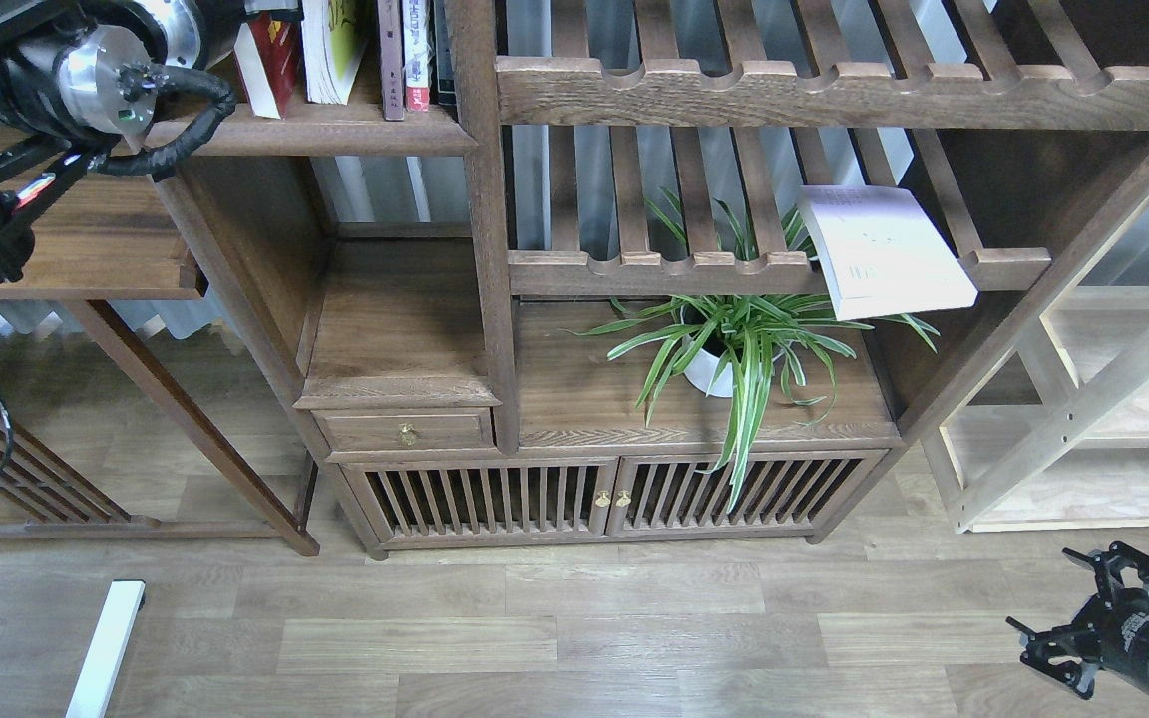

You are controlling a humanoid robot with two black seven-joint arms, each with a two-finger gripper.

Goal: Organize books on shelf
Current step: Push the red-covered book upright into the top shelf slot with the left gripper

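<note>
The shelf [305, 135] is the dark-brown board at the top left. On it a red book [273, 55] stands slightly tilted, right beside the yellow-green book [330, 50]. My left arm reaches in from the left. Its gripper [260, 8] is at the red book's top, cut off by the frame edge, so its grip is not clear. The pale lavender book [884, 249] lies flat on the lower slatted rack [654, 269], overhanging its front rail. My right gripper [1043, 590] hangs open and empty low at the right, over the floor.
Thin upright books [403, 60] stand right of the yellow-green one. A spider plant in a white pot [724, 354] sits under the lavender book. A pale shelving unit [1083, 419] stands at the right, a dark side table [86, 249] at the left, and a white bar [106, 648] lies on the floor.
</note>
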